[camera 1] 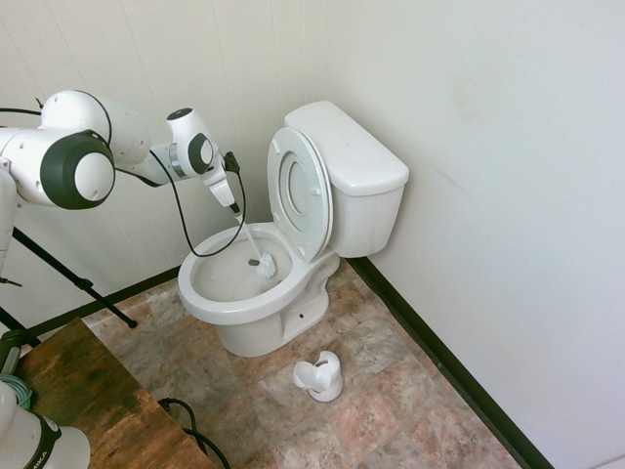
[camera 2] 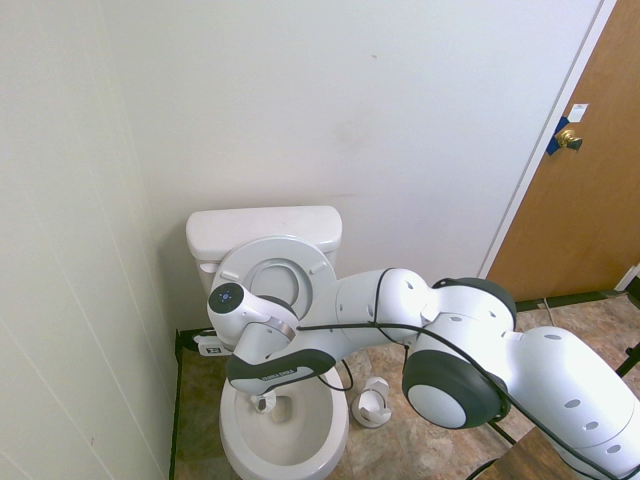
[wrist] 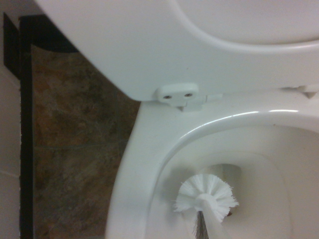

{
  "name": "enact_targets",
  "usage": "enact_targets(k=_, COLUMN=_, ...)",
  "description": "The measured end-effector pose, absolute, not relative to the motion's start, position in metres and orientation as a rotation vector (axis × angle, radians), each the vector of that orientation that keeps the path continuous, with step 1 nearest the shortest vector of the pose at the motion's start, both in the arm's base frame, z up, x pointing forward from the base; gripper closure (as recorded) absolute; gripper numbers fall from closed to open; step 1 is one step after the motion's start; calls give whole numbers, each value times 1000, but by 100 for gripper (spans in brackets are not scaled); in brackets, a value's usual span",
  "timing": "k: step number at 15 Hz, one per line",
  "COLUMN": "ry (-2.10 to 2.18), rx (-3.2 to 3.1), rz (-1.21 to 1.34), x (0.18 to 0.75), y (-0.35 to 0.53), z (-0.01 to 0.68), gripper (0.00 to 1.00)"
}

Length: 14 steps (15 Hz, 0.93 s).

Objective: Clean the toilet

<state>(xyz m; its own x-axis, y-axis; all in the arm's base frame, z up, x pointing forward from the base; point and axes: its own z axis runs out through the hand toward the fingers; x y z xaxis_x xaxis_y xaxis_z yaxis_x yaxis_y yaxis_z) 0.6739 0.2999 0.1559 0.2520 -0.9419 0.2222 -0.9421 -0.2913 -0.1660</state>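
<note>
One wooden table (camera 1: 73, 391) stands to the gripper's left in the first exterior view, lower than the fingertips. Next comes the one gripper (camera 1: 235, 209), its fingers closed on the handle of the one toilet brush (camera 1: 266, 264), which slants down from the fingertips to a white head inside the bowl. The task's thing, the one toilet (camera 1: 229, 315), sits beneath the gripper, its bowl directly below and its one tank (camera 1: 366, 205) to the right. Between gripper and tank stand one ring seat (camera 1: 280, 161) and one lid, both raised. Lower and further right of the gripper, one brush holder (camera 1: 325, 377) is on the floor, with no brush in it. So the opening, the grasp and the reach into the bowl look done; how much has been scrubbed I cannot tell. The cleaning is probably around its middle: what seems left is working the bristles round the bowl, lifting the brush out, returning it to the holder and perhaps lowering the lid.
</note>
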Motion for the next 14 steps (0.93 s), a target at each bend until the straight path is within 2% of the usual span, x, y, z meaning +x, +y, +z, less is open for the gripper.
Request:
enact_targets(k=4, ry=-1830, rx=2538, rz=399, x=651, y=335, z=161, gripper=100)
enact_targets(k=8, ry=-1800, rx=2561, rz=286, x=604, y=341, z=170, gripper=100)
enact_targets(k=14, ry=-1811, rx=2554, rz=198, x=546, y=289, z=163, gripper=100)
